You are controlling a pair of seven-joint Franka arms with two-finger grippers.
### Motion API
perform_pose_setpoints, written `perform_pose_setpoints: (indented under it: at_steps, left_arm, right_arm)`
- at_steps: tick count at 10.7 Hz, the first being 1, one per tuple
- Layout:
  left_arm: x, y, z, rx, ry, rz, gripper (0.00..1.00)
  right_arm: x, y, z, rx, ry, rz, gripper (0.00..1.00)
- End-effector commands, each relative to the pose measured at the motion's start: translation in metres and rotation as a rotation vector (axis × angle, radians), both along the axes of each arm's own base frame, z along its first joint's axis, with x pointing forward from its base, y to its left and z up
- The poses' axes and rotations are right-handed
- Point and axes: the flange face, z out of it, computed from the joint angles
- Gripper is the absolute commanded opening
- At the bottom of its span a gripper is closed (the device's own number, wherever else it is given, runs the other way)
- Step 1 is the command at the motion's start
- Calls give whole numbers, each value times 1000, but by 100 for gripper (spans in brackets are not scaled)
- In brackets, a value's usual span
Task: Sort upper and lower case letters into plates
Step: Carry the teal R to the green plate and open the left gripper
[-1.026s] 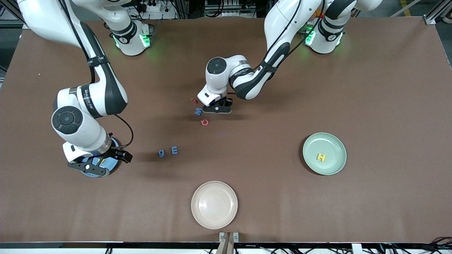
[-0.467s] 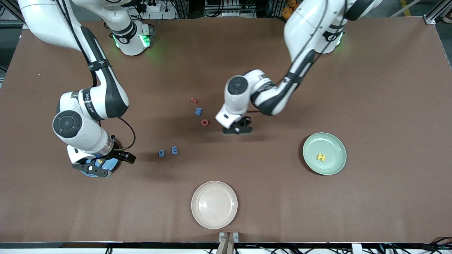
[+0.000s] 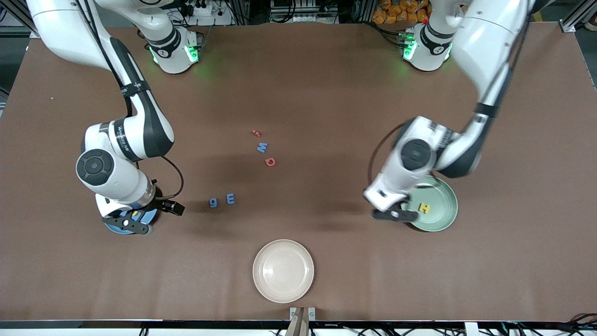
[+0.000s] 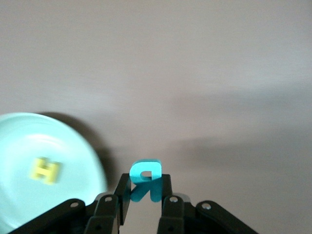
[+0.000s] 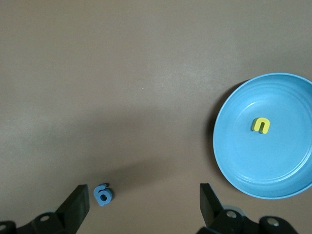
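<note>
Clamped on a small teal letter R (image 4: 145, 176), the left hand (image 3: 394, 214) has swung from the scattered letters to the pale mint green plate's (image 3: 443, 219) rim, ready to drop, while the right hand (image 3: 135, 223), spread apart, waits over the sky blue plate (image 5: 287, 170).

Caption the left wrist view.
Left hand shut on teal R, beside the green plate holding yellow H.

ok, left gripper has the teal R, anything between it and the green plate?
Nothing visible. The left gripper, shut on the teal R, is at the rim of the green plate. Only a yellow H lies in the plate, with bare surface around it.
</note>
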Motion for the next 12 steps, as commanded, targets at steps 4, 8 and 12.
perform_pose_setpoints:
  at_steps: [4,8,12]
  left_arm:
    - [19,128,-37,-6,96,-99,28]
    - [16,131,-38,-4,102,-92,100]
    - [12,107,10,8,81,-123,100]
  right_arm:
    - [1,6,-1,16,1,-11,100]
    - [0,8,-3,16,4,-14,100]
    - [0,9,-4,16,5,-12,100]
